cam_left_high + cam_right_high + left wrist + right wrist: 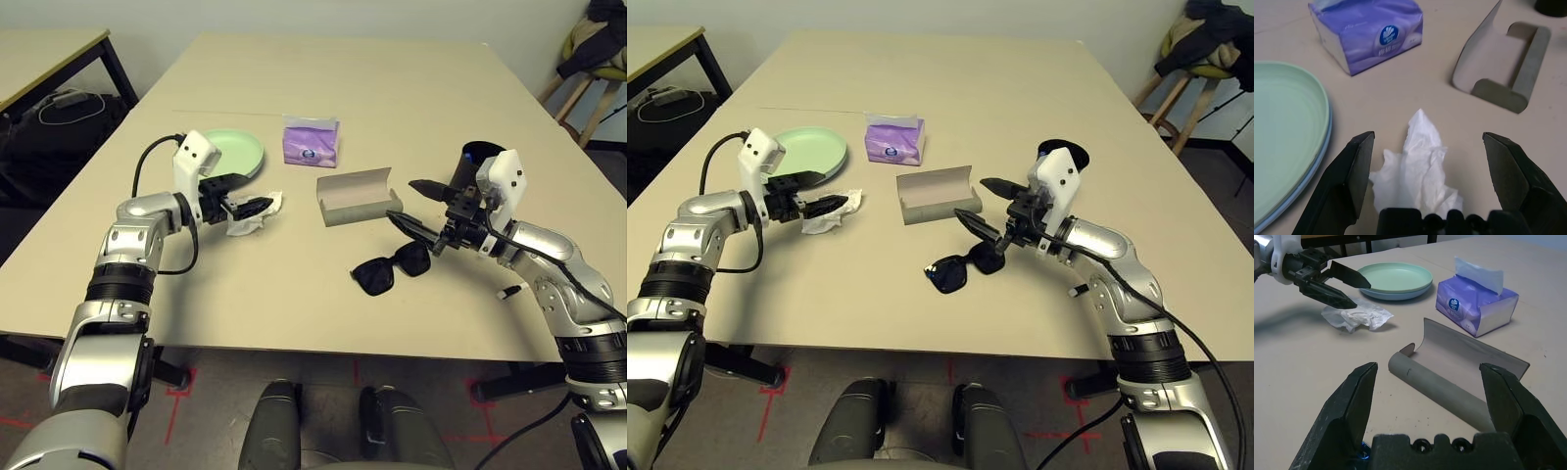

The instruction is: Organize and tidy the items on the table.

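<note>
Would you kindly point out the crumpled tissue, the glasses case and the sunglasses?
crumpled tissue (1418, 169): left wrist view, middle of the wad.
glasses case (355, 196): left eye view, inside of the open lid.
sunglasses (377, 274): left eye view, near lens.

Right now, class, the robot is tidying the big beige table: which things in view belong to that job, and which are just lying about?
Belong to the job:
crumpled tissue
stacked plates
purple tissue pack
open grey glasses case
black sunglasses
black cup

Just lying about:
side table
stool with clothes
</note>
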Robot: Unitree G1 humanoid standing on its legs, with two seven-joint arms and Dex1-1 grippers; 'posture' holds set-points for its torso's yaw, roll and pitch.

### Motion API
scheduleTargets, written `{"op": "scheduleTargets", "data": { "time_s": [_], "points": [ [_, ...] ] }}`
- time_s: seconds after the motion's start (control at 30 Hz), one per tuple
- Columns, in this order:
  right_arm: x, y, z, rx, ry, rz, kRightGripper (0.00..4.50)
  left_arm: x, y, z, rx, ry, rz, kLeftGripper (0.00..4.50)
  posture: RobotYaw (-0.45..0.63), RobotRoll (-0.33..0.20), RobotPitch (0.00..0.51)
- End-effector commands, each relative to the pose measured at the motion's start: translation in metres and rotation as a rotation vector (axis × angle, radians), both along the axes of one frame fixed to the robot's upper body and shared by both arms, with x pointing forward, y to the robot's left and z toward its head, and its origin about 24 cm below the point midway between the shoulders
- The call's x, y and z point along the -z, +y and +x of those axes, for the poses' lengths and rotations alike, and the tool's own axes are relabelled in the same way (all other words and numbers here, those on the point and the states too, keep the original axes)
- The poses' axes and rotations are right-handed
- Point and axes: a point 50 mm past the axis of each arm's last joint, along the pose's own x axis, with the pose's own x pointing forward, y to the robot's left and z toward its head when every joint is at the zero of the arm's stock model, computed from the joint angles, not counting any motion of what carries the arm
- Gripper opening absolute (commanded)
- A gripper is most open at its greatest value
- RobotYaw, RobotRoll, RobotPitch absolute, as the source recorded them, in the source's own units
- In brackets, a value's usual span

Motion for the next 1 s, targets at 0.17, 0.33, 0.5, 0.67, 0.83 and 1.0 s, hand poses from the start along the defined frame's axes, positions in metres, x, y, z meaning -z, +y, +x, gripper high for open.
{"op": "scheduleTargets", "data": {
  "time_s": [0.17,0.33,0.5,0.67,0.83,1.0],
  "points": [
    [-0.002,-0.002,-0.004,0.006,0.003,-0.002,4.5,0.016,0.012,-0.006,-0.048,0.1,0.085,4.48,0.17,0.0,0.132],
    [-0.003,-0.002,-0.003,0.008,-0.001,-0.002,4.5,0.02,0.016,-0.008,-0.066,0.156,0.095,4.31,0.17,0.0,0.128],
    [-0.003,-0.002,-0.002,0.011,-0.004,0.001,4.5,0.019,0.018,-0.009,-0.078,0.174,0.077,2.75,0.17,0.0,0.124],
    [-0.003,-0.002,-0.001,0.014,-0.006,0.004,4.5,0.015,0.019,-0.008,-0.08,0.176,0.071,0.79,0.17,0.0,0.117],
    [-0.003,-0.001,0.0,0.018,-0.01,0.008,4.5,0.004,0.018,-0.008,-0.079,0.149,0.039,0.03,0.17,0.0,0.11],
    [-0.004,0.0,0.001,0.022,-0.015,0.012,4.5,-0.014,0.017,-0.007,-0.104,0.092,-0.004,0.03,0.17,0.0,0.105]
  ]
}}
